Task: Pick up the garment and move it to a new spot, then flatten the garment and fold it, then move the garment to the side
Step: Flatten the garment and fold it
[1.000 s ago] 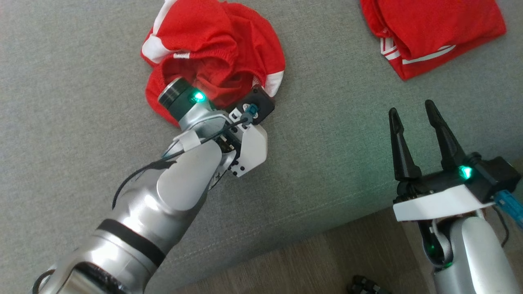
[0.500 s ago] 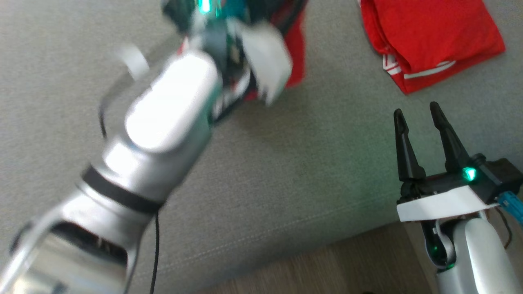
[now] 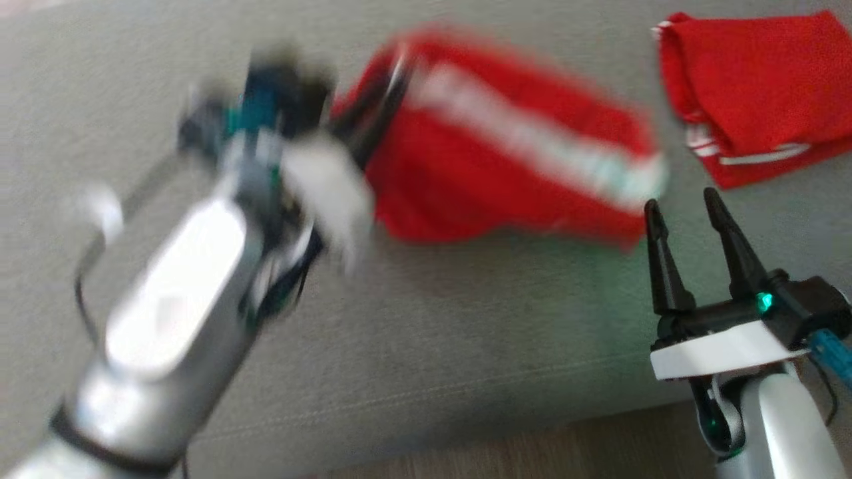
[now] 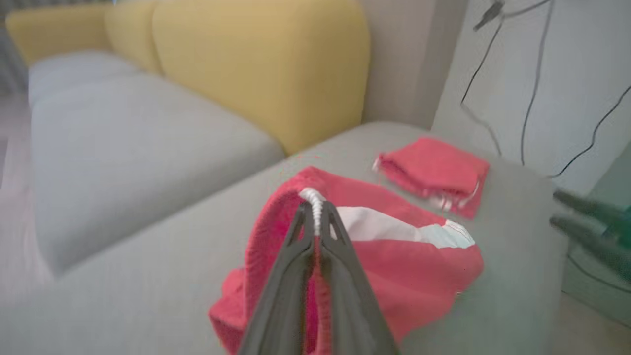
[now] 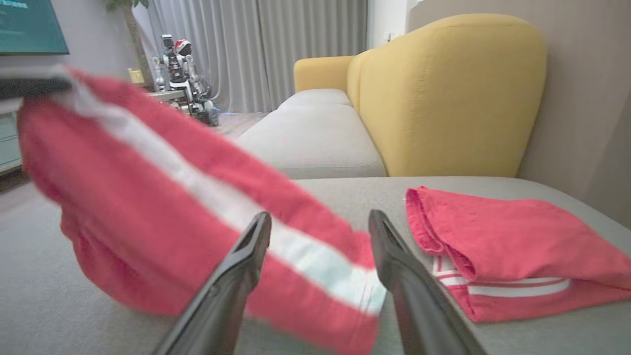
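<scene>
A red garment (image 3: pixel 492 173) with a white side stripe hangs stretched and blurred over the grey sofa seat (image 3: pixel 426 346). My left gripper (image 3: pixel 383 100) is shut on its white-trimmed edge; in the left wrist view the two dark fingers (image 4: pixel 291 276) pinch the red garment (image 4: pixel 394 256) by that hem. My right gripper (image 3: pixel 679 203) stands open at the lower right, empty, its tips just short of the garment's trailing corner. In the right wrist view the red garment (image 5: pixel 162 197) hangs ahead of the open right gripper (image 5: pixel 320 222).
A second red garment (image 3: pixel 752 130), folded, lies at the sofa's far right, also seen as the folded garment (image 5: pixel 512 246). Yellow back cushions (image 4: pixel 266 64) rise behind the seat. Wooden floor (image 3: pixel 532 459) runs along the sofa's front edge. Cables (image 4: pixel 532 74) hang on the wall.
My left arm has lifted the crumpled garment off the seat and swung it, so it now hangs spread out toward the right gripper. The head camera has shifted. The right gripper has moved and turned slightly, staying open.
</scene>
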`<state>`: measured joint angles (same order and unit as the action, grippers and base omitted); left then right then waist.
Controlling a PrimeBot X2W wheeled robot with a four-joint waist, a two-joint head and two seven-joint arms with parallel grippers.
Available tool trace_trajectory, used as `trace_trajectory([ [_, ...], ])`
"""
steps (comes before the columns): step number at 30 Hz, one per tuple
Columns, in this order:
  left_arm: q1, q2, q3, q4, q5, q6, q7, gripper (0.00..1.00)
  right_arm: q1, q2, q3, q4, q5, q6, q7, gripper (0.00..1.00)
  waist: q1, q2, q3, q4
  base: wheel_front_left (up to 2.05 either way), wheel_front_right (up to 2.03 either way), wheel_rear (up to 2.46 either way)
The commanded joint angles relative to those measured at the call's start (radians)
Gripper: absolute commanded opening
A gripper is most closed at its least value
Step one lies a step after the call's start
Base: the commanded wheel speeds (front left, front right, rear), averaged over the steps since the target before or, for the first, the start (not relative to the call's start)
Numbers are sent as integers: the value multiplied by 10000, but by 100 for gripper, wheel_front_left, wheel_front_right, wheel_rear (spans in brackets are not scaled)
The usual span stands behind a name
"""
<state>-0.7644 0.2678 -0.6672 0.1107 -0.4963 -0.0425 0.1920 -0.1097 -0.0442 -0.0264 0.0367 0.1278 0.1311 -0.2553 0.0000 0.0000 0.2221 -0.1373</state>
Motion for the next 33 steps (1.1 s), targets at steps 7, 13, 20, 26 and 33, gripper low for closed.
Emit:
trace_trajectory([
  [7, 2737, 1373, 883, -146, -91, 1053, -1304, 0, 0, -60, 360, 916, 250, -4, -65, 100, 0, 0, 442, 993, 0, 0, 0],
  [13, 3369, 1355, 1126, 449, -349, 1179, -2053, 0, -515, -60, 389, 3028, 699, -4, -16, 100, 0, 0, 469, 1404, 0, 0, 0],
  [20, 3423, 1227, 1066, 748, -397, 1168, -2305, 0, -1353, -60, 945, 4126, 1610, -4, 104, 100, 0, 0, 486, 1554, 0, 0, 0],
  [26, 3377, 1190, 973, 867, -387, 1169, -2309, 0, -1763, -60, 1418, 4600, 2175, -4, 444, 91, 0, 0, 520, 1572, 0, 0, 0],
  [33, 3279, 1160, 891, 910, -391, 1149, -2313, 0, -1961, -75, 1644, 4795, 2415, -4, 419, 18, 0, 0, 584, 1596, 0, 0, 0],
])
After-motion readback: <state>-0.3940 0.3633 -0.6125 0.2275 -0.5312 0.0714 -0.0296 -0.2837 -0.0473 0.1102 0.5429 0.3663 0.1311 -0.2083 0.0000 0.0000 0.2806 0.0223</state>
